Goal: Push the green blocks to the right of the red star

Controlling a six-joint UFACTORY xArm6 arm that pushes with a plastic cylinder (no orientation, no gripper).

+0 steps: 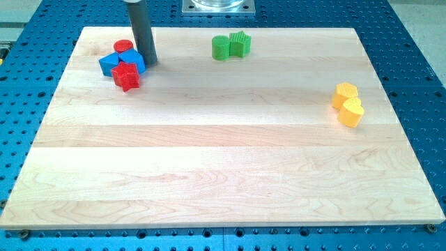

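Note:
Two green blocks sit side by side near the view's top centre: a round green block (221, 47) and a green star-like block (240, 44). The red star (126, 76) lies at the view's top left, touching two blue blocks (111, 64) with a red cylinder (123, 47) behind them. My tip (148, 63) rests on the board just right of the blue blocks, up and right of the red star. It is well to the left of the green blocks.
Two yellow blocks (347, 103) sit together near the board's right edge. The wooden board (223, 174) lies on a blue perforated table. A metal base (219, 7) shows at the view's top.

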